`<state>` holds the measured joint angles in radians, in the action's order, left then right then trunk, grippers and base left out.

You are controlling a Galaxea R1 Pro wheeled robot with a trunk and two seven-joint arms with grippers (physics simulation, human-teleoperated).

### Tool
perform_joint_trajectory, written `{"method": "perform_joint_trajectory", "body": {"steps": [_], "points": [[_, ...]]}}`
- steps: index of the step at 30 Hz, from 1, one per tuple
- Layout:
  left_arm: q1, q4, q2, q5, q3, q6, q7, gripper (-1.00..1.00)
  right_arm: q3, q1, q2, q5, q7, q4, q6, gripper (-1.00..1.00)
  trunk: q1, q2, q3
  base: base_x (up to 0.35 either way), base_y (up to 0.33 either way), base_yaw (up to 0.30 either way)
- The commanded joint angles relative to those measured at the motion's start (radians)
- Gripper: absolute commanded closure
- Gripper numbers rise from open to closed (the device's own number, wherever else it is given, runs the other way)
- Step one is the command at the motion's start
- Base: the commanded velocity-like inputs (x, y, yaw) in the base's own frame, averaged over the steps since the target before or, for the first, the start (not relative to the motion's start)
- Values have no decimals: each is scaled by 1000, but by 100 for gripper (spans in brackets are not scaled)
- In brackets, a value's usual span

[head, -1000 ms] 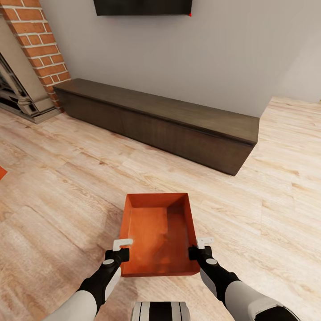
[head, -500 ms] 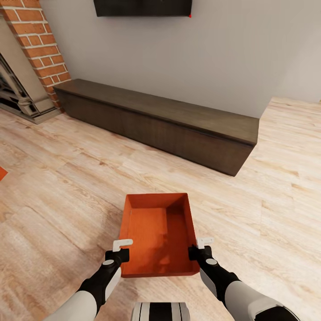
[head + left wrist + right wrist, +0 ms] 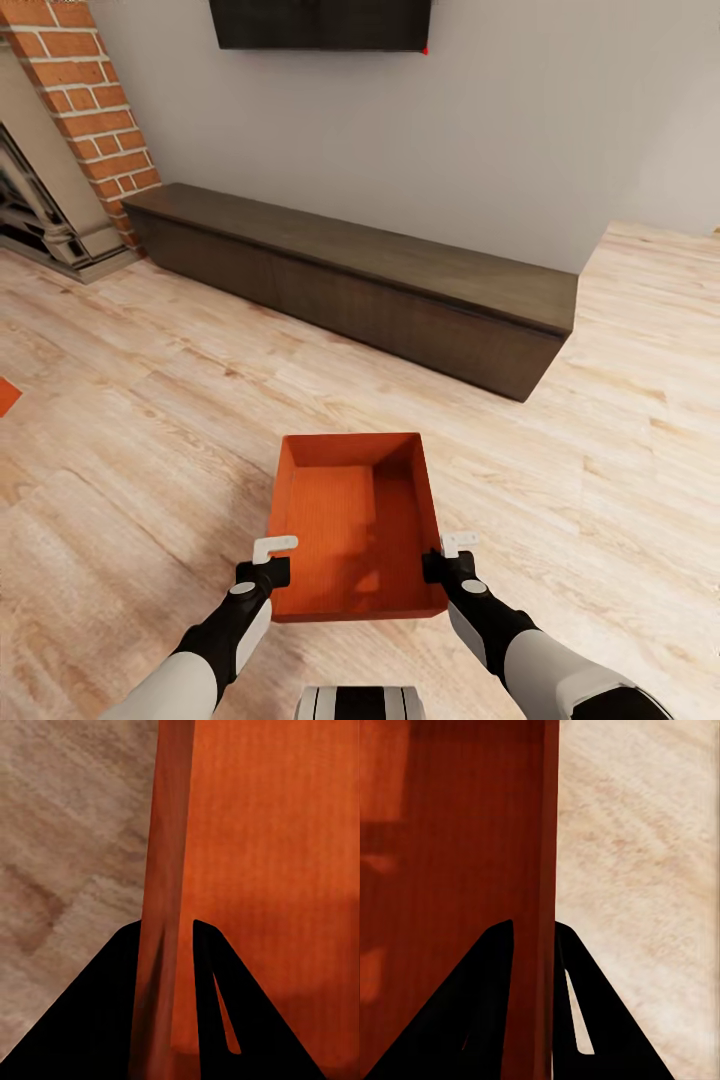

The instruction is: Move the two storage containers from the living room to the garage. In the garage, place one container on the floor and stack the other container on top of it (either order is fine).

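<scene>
I hold one orange-red storage container [image 3: 350, 520] low in front of me, over the light wood-plank floor [image 3: 140, 430] of the living room. My left gripper [image 3: 272, 560] is shut on its left wall near the close corner, and my right gripper [image 3: 445, 555] is shut on its right wall. In the left wrist view the thin wall [image 3: 169, 832] runs between the dark fingers [image 3: 112, 1005]. The right wrist view shows the other wall [image 3: 547, 832] pinched the same way. The tub is empty and ribbed inside. A small orange corner [image 3: 5, 396] shows at the left edge of the head view.
A long low dark-brown bench [image 3: 380, 280] stands along the grey wall ahead. The red-brick fireplace [image 3: 90, 110] with its pale grey-beige surround [image 3: 35, 225] is at the far left. A black TV [image 3: 320, 22] hangs above. Open plank floor stretches to the right past the bench.
The whole picture has shifted slightly down, so the camera has moved. The container stays in both grippers, unchanged against my arms.
</scene>
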<state>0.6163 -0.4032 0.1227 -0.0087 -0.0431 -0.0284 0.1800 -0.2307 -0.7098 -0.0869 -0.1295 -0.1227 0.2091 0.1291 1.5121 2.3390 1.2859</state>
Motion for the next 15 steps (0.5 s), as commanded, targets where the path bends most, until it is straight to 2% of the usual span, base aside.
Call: {"method": "perform_joint_trajectory", "body": {"steps": [1,15], "points": [[0,-4,0,-14,-12,-4,29,100,1,0,1,-15,-9,-4,6,100,-4,-7,-3,0,0,0],[0,-5,0,-14,-12,-2,29,100,1,0,1,-15,-9,-4,3,100,-58,-105,-46,0,0,0]]}}
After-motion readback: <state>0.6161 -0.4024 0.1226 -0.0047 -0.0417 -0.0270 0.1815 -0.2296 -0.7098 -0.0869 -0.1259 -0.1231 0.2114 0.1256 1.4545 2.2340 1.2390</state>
